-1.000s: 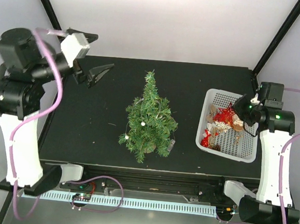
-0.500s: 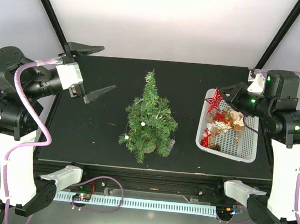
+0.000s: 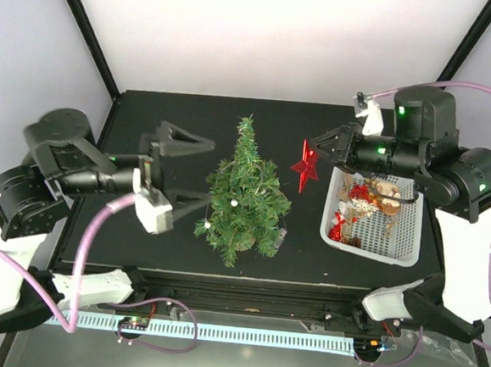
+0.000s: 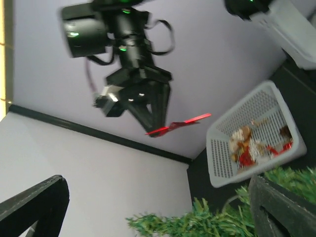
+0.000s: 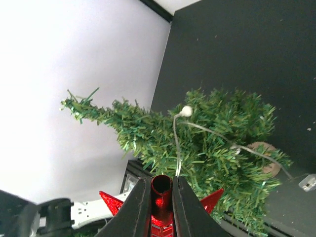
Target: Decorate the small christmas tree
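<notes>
Red and glittery, the star (image 3: pixel 305 165) now hangs over the bare counter (image 3: pixel 304 252), between the white basket (image 3: pixel 333 199) and the small christmas tree (image 3: pixel 246 196). Half a second ago it was just above the basket's far-left corner, and a second ago the right end effector (image 5: pixel 161 195) was still down among the basket's contents. That end effector is clamped on the star's stem, its two fingers pressed tight on either side. The left arm has swung in from the far left corner, and the left end effector (image 3: pixel 202 170) now sits just beside the tree's left flank with its jaws spread wide and nothing between them. The tree stands upright at the middle of the counter in the same spot as before, with a thin wire (image 5: pixel 176 143) carrying small white bulbs draped over its branches. By count: one tree, one basket, one star aloft, two arms. Several ornaments (image 3: pixel 372 198) remain heaped in the basket, too tangled to number.
</notes>
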You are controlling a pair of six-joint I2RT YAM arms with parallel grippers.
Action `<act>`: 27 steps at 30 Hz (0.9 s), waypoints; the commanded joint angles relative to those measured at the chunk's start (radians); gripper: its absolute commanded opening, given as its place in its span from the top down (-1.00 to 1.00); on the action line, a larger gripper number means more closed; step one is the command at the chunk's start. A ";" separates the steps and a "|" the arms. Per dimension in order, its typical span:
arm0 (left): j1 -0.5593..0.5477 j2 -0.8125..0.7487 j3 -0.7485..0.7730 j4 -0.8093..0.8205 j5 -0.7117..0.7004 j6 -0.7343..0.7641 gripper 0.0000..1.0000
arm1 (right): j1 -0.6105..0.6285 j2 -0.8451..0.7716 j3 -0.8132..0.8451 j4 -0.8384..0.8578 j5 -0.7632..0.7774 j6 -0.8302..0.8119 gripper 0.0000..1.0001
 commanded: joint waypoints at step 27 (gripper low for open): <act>-0.703 -0.114 -0.600 0.425 -0.807 0.761 -0.32 | 0.205 -0.120 -0.338 -0.059 0.043 0.075 0.79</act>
